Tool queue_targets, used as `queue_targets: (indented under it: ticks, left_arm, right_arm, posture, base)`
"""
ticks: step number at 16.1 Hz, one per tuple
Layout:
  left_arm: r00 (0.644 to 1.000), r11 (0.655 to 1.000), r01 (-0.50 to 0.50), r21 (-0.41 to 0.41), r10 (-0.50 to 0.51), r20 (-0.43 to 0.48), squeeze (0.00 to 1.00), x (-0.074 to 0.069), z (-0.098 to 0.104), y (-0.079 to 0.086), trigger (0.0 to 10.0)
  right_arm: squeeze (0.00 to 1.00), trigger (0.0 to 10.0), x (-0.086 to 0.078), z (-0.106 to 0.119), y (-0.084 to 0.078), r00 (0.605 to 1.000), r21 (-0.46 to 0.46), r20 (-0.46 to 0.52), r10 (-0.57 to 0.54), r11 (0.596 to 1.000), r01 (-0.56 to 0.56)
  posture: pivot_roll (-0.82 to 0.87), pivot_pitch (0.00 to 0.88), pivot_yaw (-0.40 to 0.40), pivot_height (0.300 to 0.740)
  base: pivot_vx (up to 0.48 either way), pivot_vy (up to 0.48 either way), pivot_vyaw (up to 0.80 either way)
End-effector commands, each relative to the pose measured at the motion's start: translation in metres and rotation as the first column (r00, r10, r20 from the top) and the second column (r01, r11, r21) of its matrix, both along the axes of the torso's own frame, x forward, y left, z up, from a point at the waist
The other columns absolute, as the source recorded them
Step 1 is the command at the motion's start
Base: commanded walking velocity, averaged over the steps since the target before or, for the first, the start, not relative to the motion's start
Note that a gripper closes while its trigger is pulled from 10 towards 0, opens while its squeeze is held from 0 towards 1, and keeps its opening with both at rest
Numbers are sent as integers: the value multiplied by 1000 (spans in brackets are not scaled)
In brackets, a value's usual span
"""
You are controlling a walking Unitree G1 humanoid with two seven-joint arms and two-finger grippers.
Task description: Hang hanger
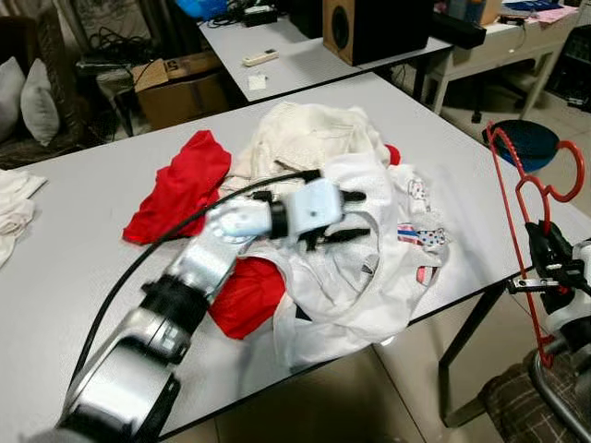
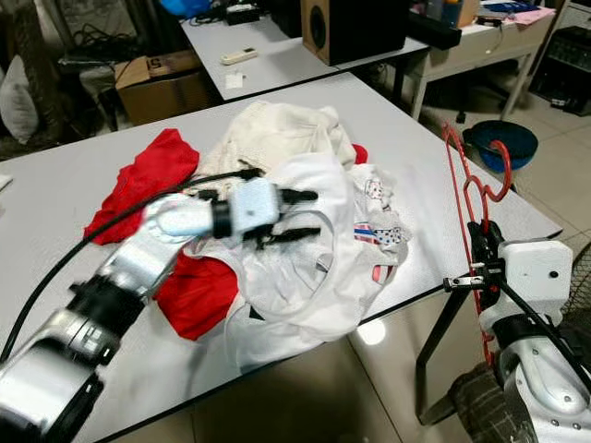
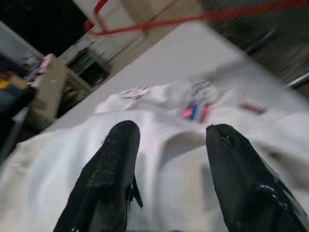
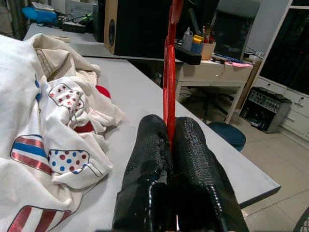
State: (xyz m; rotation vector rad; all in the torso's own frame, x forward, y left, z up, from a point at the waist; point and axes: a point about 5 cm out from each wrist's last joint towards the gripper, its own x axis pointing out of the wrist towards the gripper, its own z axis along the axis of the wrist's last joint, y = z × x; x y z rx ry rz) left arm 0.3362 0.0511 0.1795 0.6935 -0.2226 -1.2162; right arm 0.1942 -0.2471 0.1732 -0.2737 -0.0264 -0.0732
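A heap of clothes lies on the grey tabletop (image 1: 92, 231), spreading from its middle toward the near edge. On top is a white garment (image 1: 355, 268) with printed stars, dots and stripes; part of it hangs over the near edge. A cream garment (image 1: 309, 134) sits behind it toward the far edge, and red cloth (image 1: 180, 189) lies on the left side of the heap, with more red showing under the white fabric near the front edge.

The left gripper (image 1: 346, 215) reaches over the heap, its black fingers (image 3: 113, 169) spread apart just above the white garment, with fabric showing between them.

The right gripper (image 2: 482, 254) is off the tabletop, beyond its right near corner, with both fingers pressed together on the thin rod of a red hanger (image 2: 466, 180). The hanger stands almost upright in the air beside the tabletop's right edge, its curled hook at the top and its lower part running down past the gripper toward the floor.

Behind the tabletop stands a second table (image 1: 305, 69) carrying a dark speaker (image 1: 369, 28), and a cardboard box (image 1: 180, 88) rests on the floor to its left. A blue basin (image 1: 526, 143) sits on the floor to the right.
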Motion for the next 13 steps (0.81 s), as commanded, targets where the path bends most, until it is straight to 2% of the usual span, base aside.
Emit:
queue_targets:
  ticks: [1, 4, 6, 7, 8, 9, 10, 11, 12, 13]
  left_arm:
    - [995, 998, -58, 28, 56, 79, 0, 8, 4, -1, 10000]
    - [987, 996, -78, 38, 72, 146, 0, 15, 5, -6, 10000]
    - [988, 996, -61, 70, 50, 149, 0, 15, 0, -3, 10000]
    - [995, 998, -35, 47, 31, 90, 0, 13, -3, 6, 10000]
    - [1000, 1000, -14, -22, 14, -15, 0, 10, -2, 14, 10000]
    - [994, 993, -26, -116, 13, -111, 0, 10, 2, 22, 10000]
    - [977, 987, -34, -159, 0, -213, 0, 7, 3, 40, 10000]
    - [970, 986, -34, -161, -7, -244, 0, 5, 2, 48, 10000]
    - [957, 986, -38, -160, -11, -291, 0, -1, 2, 68, 10000]
    - [956, 987, -26, -160, -22, -293, 0, -10, 4, 84, 10000]
  right_arm:
    - [0, 10000, -2, 6, 2, 1000, 1, 26, -2, 1000, 2]
    - [0, 10000, -4, 7, 2, 1000, -3, 28, -8, 1000, 8]
    - [0, 10000, -5, 7, 2, 1000, -3, 28, -10, 1000, 10]
    - [0, 10000, -6, 8, 3, 1000, -2, 29, -11, 1000, 11]
    - [0, 10000, -7, 8, 3, 1000, -1, 29, -7, 1000, 8]
    - [0, 10000, -7, 8, 4, 1000, 6, 30, 2, 1000, -2]
    - [0, 10000, -5, 8, 10, 998, 10, 28, 54, 999, -54]
    - [0, 10000, -3, 9, 13, 996, 11, 29, 79, 997, -79]
    - [0, 10000, 0, 12, 19, 992, 15, 41, 119, 993, -119]
    - [0, 10000, 3, 14, 22, 988, 19, 52, 142, 989, -143]
  posture:
    - [-178, 0, 154, 740]
    - [-186, 0, 161, 740]
    - [-187, 0, 162, 740]
    - [-186, 0, 163, 740]
    - [-187, 0, 164, 740]
    - [-183, 0, 161, 740]
    - [-177, 0, 155, 740]
    - [-173, 0, 151, 740]
    - [-160, 0, 140, 740]
    - [-138, 0, 122, 740]
  base:
    - [0, 0, 0]
    - [0, 0, 0]
    - [0, 0, 0]
    - [0, 0, 0]
    - [0, 0, 0]
    - [0, 0, 0]
    - [0, 0, 0]
    - [0, 0, 0]
    - [0, 0, 0]
    - [0, 0, 0]
